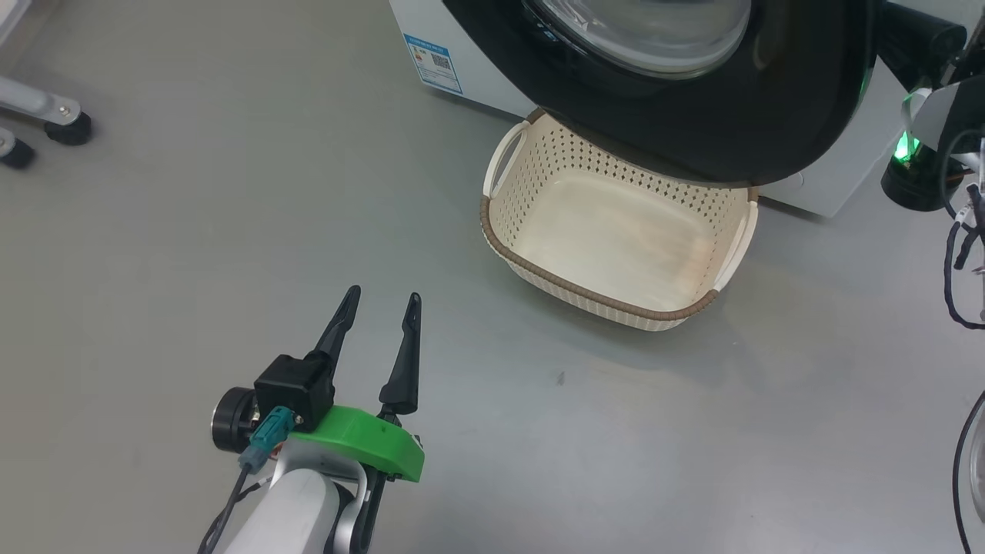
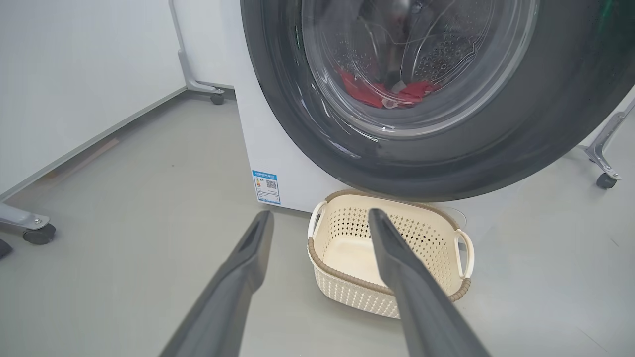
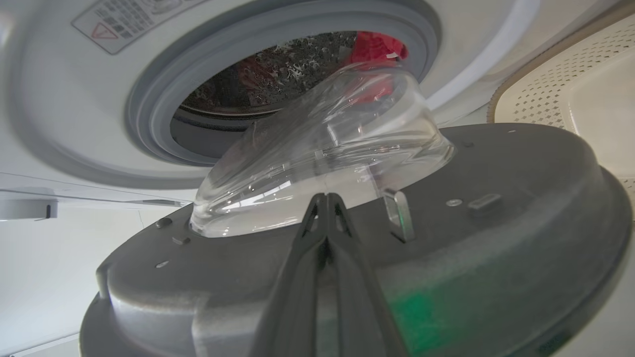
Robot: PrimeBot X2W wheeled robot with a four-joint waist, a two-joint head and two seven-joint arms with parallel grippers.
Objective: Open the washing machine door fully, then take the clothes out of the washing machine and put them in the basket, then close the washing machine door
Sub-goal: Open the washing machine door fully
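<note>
left fingers [image 1: 338,323] apart, door [image 1: 692,123] over basket [image 1: 585,165]

Smooth grey floor [image 1: 192,231], white wall [image 2: 74,59], castored metal legs [image 1: 42,106].

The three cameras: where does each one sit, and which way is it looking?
Head view: on the robot's head, looking down at the floor, the basket and the black-rimmed door; the open left hand shows.
Left wrist view: on the left wrist, low, facing the door's front, with red clothes seen through it; the same hand shows.
Right wrist view: on the right wrist, facing the door's inner side and the washing machine; the shut right hand shows.
Shared: both wrist views show the clothes; all three show door and basket.
</note>
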